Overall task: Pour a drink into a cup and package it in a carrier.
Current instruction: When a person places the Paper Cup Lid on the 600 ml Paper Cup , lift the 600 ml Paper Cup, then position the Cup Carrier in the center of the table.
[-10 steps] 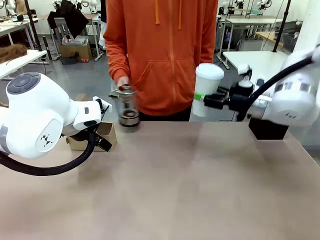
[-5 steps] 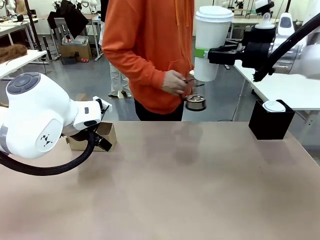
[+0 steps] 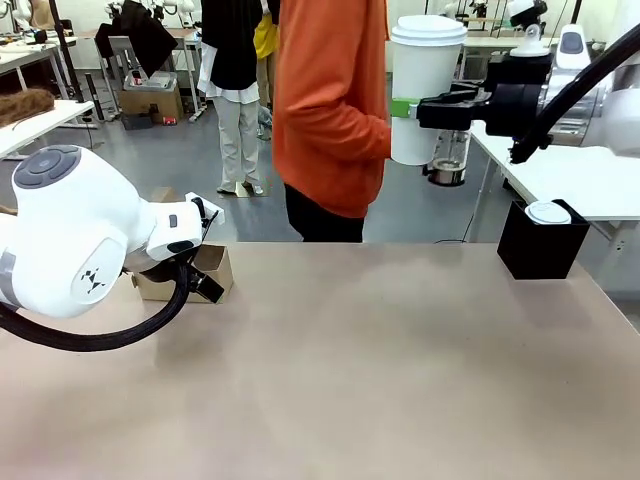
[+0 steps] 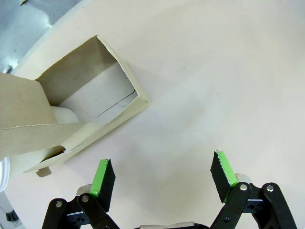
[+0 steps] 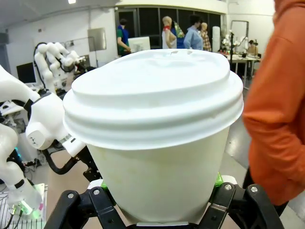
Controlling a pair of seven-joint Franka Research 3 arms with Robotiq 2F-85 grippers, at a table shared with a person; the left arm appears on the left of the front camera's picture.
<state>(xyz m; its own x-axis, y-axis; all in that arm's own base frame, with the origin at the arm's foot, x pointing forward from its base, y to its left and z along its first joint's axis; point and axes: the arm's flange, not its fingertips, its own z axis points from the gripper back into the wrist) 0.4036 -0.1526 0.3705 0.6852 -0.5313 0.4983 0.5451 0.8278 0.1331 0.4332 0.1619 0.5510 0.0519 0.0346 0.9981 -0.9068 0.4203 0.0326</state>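
My right gripper [image 3: 421, 108] is shut on the cup [image 3: 426, 85], a tall white paper cup with a white lid, held upright high over the table's far right. In the right wrist view the cup [image 5: 152, 143] sits between the green pads [image 5: 218, 180]. The lid hides any drink inside. The carrier [image 3: 208, 270], brown cardboard, stands at the table's far left, partly behind my left arm. My left gripper [image 4: 162, 174] hangs open just beside the carrier [image 4: 86, 95], nothing between its fingers; one pocket faces me and looks bare.
A person in an orange top [image 3: 335, 110] stands at the far edge, turned right, carrying a glass press pot [image 3: 447, 160] behind the cup. A black box [image 3: 540, 248] with a white lid [image 3: 548, 212] on top stands at the far right.
The person lifted the press pot off the table and carried it to the right. My right gripper raised the cup, then held still. The left arm has not moved.
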